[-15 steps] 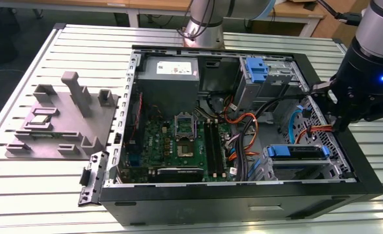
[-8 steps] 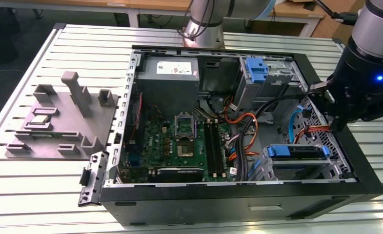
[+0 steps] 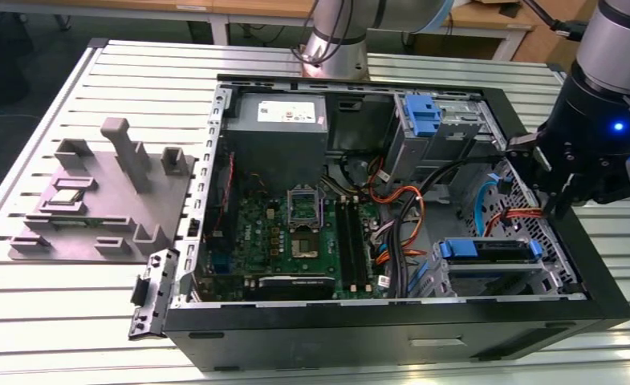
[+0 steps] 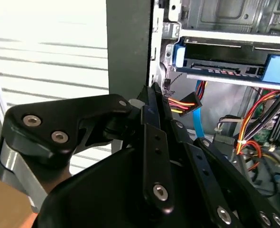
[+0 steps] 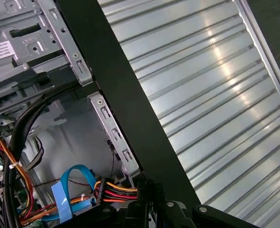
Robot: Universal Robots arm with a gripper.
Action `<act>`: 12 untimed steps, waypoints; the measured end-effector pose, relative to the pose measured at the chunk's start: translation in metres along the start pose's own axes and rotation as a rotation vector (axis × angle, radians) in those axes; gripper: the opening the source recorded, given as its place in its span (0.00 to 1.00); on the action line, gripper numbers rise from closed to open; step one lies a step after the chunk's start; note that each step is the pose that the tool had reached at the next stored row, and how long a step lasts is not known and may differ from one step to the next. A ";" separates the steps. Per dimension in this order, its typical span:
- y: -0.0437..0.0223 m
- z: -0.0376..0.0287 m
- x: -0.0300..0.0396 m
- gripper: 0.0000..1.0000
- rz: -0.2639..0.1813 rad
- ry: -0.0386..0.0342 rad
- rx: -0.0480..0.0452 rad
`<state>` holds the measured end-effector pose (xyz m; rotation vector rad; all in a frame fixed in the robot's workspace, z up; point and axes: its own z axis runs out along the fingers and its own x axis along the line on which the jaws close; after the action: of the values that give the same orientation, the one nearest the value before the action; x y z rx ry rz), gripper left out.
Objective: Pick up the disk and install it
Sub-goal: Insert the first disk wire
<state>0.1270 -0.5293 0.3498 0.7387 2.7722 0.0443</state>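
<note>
The disk [image 3: 488,250] sits in its blue carrier in the drive bay at the near corner of the open computer case, on the exterior view's right. The second wrist view shows the disk [image 4: 225,64] lying flat in that bay with the blue frame around it. My gripper [image 3: 555,208] hangs over the case's wall on the exterior view's right, a little beyond the bay and apart from the disk. Its black fingers [image 4: 152,102] are closed on a red-and-yellow power cable. The fingertips [image 5: 147,192] are close to the cable's plug [image 5: 114,192].
The case holds a grey power supply [image 3: 277,120], a green motherboard [image 3: 293,233], orange and black cables [image 3: 406,212] and a second blue bracket [image 3: 422,116] in the far bay. A grey fixture block [image 3: 100,200] stands on the slatted table [image 3: 68,321] at the exterior view's left.
</note>
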 end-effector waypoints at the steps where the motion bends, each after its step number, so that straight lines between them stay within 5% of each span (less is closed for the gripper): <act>1: 0.0000 0.0000 0.0000 0.17 0.017 -0.0017 0.0043; 7: -0.0027 -0.0015 0.0049 0.17 0.038 -0.0046 0.0112; 12: -0.0027 -0.0014 0.0049 0.17 0.117 -0.0134 0.0333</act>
<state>0.1212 -0.5292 0.3496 0.9060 2.7203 0.0162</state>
